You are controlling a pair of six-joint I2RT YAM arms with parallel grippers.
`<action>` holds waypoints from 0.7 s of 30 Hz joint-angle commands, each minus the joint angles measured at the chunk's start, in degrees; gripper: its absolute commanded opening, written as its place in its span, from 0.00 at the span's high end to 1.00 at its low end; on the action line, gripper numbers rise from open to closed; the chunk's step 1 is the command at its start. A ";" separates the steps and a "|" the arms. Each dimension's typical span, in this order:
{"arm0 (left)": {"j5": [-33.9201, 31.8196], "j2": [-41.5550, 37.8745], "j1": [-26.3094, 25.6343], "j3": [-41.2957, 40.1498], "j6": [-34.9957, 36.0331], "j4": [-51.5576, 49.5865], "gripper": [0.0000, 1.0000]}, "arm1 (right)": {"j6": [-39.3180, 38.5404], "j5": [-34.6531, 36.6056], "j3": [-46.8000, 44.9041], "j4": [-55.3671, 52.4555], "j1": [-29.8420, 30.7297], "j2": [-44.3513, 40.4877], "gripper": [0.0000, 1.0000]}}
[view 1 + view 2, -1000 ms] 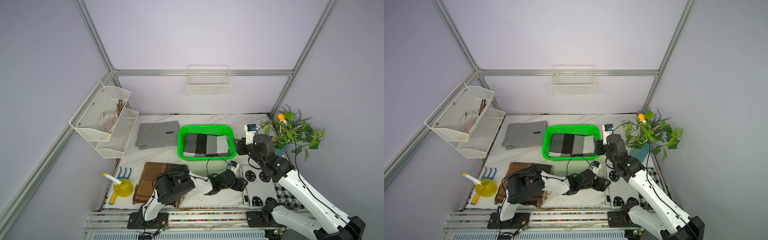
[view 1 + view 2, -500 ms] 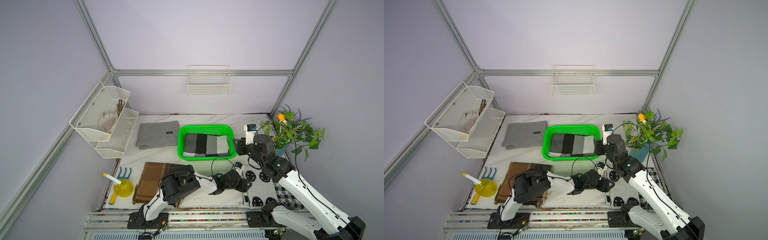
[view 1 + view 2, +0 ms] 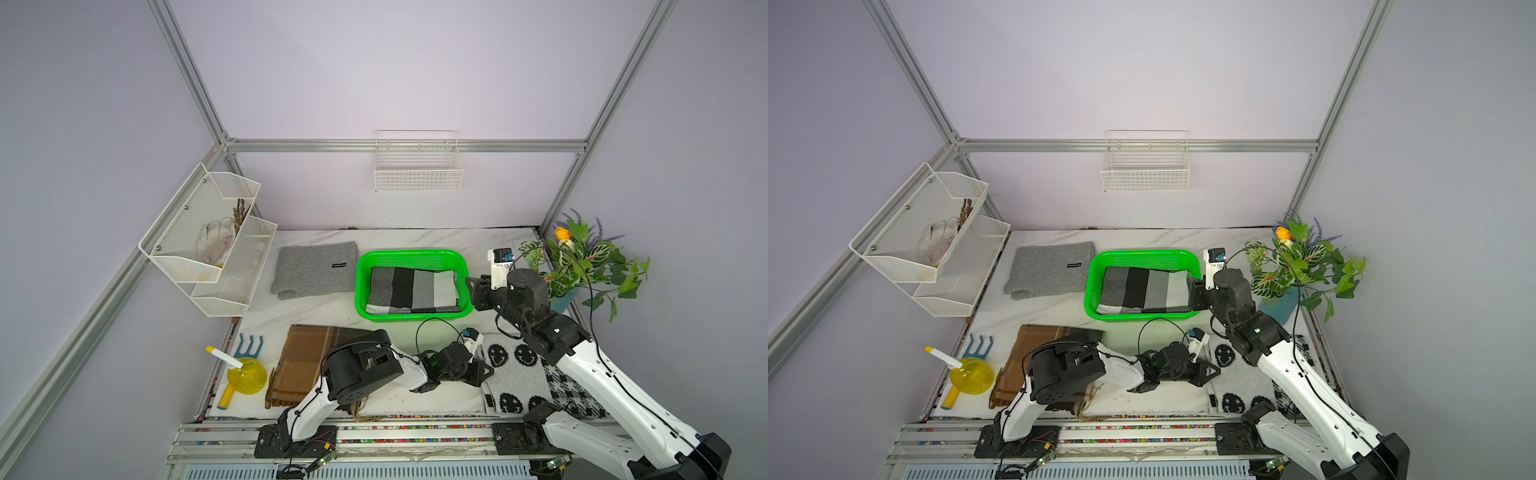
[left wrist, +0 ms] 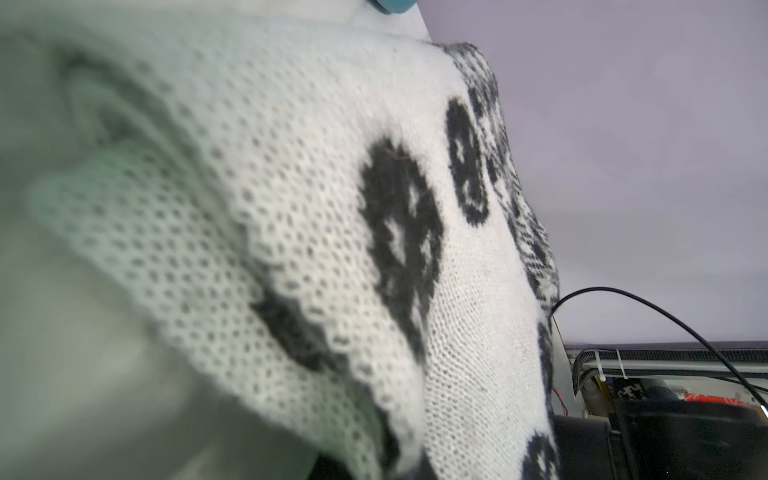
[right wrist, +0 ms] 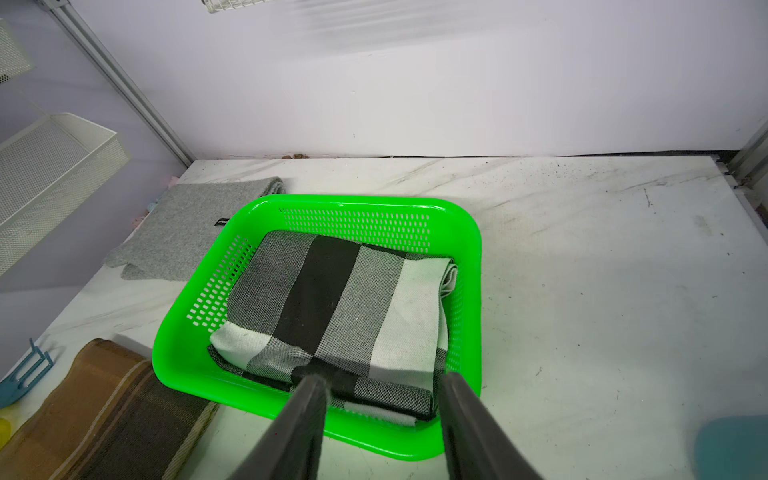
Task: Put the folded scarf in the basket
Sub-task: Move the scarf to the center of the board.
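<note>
On the marble bench (image 3: 316, 316), toward the back, the green basket (image 3: 411, 252) is sitting with the folded checked scarf (image 3: 413, 289) lying flat inside it, covering most of the base. Just beside its right end the right claw (image 3: 468, 291) is hovering. The right wrist view is showing its jaws standing part-way apart above the scarf's near edge, gripping nothing.

Nearer the front, the left claw (image 3: 490, 371) is lying low, closed tight on the left edge of the smiley scarf (image 3: 515, 374), whose knit is rising close to the left wrist lens. The right arm is crossing over that scarf's far corner, between it and the basket.

A grey scarf (image 3: 313, 270) is lying just left of the basket, and its small black label (image 3: 339, 265) is too small to read. A brown scarf (image 3: 303, 357) is lying partly under the left arm, beside a yellow bottle (image 3: 247, 376) and a blue hand rake (image 3: 249, 345). A potted plant (image 3: 582, 262) is standing at the right, and a white mesh rack (image 3: 208, 241) is holding a glove (image 3: 216, 245).
</note>
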 commanded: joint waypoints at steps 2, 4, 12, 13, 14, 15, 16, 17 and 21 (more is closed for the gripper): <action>-0.65 -8.99 4.42 -12.18 0.72 0.20 1.00 | -0.22 -1.37 -0.48 1.31 0.24 1.04 0.51; 0.22 -12.34 6.97 -17.00 1.15 -0.13 1.00 | -0.23 -1.60 -0.45 1.35 0.32 1.15 0.51; 0.29 -28.45 15.35 -30.45 5.29 -11.61 1.00 | 0.12 -3.03 -0.32 0.33 0.77 3.40 0.51; -0.84 -30.99 15.38 -31.18 6.14 -14.40 1.00 | 0.13 -2.94 -0.38 0.13 0.83 3.71 0.51; -1.32 -33.27 15.45 -31.53 6.87 -17.43 1.00 | 0.40 -2.99 -0.90 0.08 0.94 3.95 0.51; -1.89 -35.11 15.45 -31.88 7.54 -19.98 1.00 | 0.63 -3.40 -1.79 0.58 0.95 4.01 0.51; -2.65 -37.05 15.46 -32.62 8.08 -22.09 1.00 | 1.12 -4.00 -2.92 1.18 1.02 4.21 0.51; -3.64 -38.85 15.70 -33.41 7.79 -23.90 1.00 | 1.84 -4.60 -4.27 1.82 1.00 4.39 0.50; -3.46 -45.14 20.52 -36.73 9.33 -29.05 1.00 | 3.14 -5.78 -7.76 2.00 1.00 6.38 0.49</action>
